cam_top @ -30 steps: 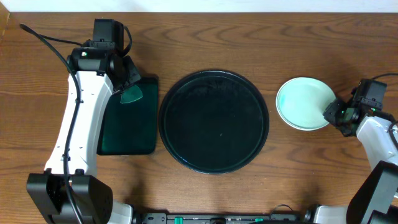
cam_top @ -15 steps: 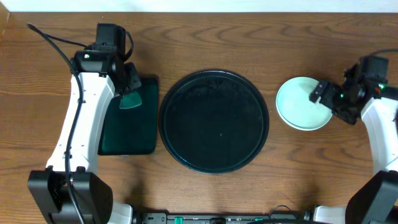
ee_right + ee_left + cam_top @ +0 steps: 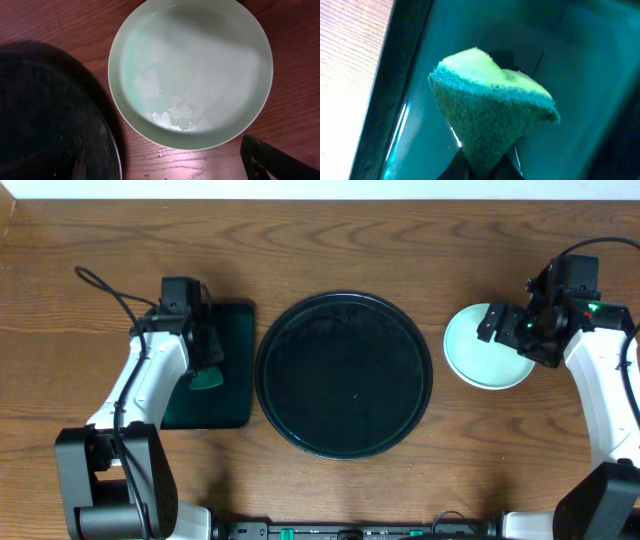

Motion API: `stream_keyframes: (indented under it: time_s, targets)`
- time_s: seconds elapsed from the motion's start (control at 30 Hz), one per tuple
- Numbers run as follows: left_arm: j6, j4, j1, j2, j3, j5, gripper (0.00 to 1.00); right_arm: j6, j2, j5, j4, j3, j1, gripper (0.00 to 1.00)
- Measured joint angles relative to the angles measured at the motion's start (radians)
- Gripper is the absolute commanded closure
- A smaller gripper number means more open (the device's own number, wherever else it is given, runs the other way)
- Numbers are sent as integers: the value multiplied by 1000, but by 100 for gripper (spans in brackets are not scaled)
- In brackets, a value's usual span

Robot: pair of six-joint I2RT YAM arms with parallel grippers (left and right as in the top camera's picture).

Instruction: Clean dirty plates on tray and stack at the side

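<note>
The round black tray (image 3: pixel 345 375) lies mid-table with only its bare floor showing; its rim also shows in the right wrist view (image 3: pixel 107 145). To its right a pale mint-green plate (image 3: pixel 480 350) sits on the wood, with white flecks on it (image 3: pixel 190 70). I cannot tell whether other plates lie under it. My right gripper (image 3: pixel 506 326) hangs open above the plate's far right side, holding nothing; one dark finger (image 3: pixel 280 162) shows. My left gripper (image 3: pixel 203 367) is shut on a green sponge (image 3: pixel 490 115) over a dark green rectangular tray (image 3: pixel 225 395).
The dark green rectangular tray (image 3: pixel 580 75) lies left of the black tray, almost touching it. Brown wooden tabletop (image 3: pixel 350 250) surrounds everything. Cables trail from both arms near the far left and far right.
The right gripper has opened, let go of the plate's right edge and lifted toward the far side. The left arm has lowered the sponge toward the green tray.
</note>
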Motion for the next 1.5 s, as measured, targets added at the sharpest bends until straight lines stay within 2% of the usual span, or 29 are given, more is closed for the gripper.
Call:
stream_keyframes:
  time_s: [0.03, 0.07, 0.1, 0.13, 0.3, 0.43, 0.57, 0.7, 0.83, 1.2, 1.5]
  targets:
    - [1, 21, 3, 0, -20, -1, 64, 0, 0, 0, 0, 0, 0, 1]
    - [5, 40, 3, 0, -39, -1, 46, -3, 0, 0, 0, 0, 0, 2]
    - [5, 48, 3, 0, -50, -2, 32, -4, 0, 0, -1, 0, 0, 2]
    - [6, 54, 3, 0, -57, -1, 26, -6, 0, 1, -1, 0, 1, 3]
    - [6, 53, 3, 0, -63, -1, 26, -31, -6, 3, -36, 9, 6, 1]
    - [5, -63, 3, -12, -34, 24, 25, -55, -55, 3, -64, 48, 6, 1]
    - [6, -179, 3, -106, 60, 27, 25, -98, -152, 3, -102, 96, 6, 1]
    - [6, -187, 3, -268, 114, 14, 25, -147, -264, 3, -151, 123, 6, 1]
    - [6, -191, 3, -354, 121, 6, 25, -170, -379, 3, -182, 126, 6, 1]
    - [5, -196, 3, -360, 121, 6, 25, -179, -637, 3, -207, 127, 6, 1]
    - [5, -198, 3, -360, 121, 6, 25, -187, -720, 11, -326, 130, 6, 1]
